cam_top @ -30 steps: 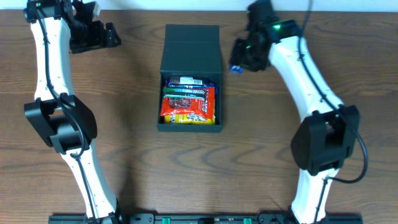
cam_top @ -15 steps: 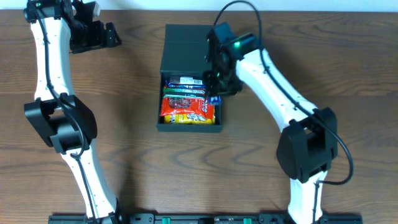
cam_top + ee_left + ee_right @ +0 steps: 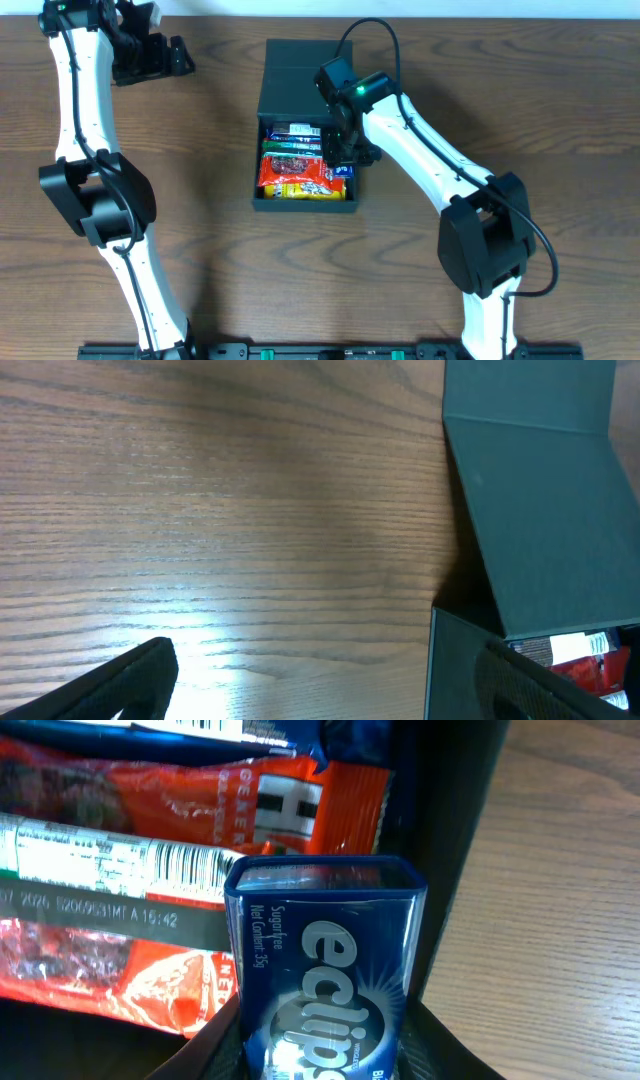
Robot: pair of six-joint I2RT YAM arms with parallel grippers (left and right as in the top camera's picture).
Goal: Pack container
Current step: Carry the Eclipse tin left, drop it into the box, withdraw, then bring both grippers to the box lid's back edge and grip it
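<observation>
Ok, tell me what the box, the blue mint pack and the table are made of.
The box looks like matte cardboard, by its creased lid fold. The mint pack: glossy metal or plastic, rim catching light. The table: wood or laminate, visible grain.

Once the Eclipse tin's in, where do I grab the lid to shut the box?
Probably the lid, by its free far edge, from behind the container: it lies folded back from the rear hinge. The left gripper, fingers open, is nearest.
</observation>
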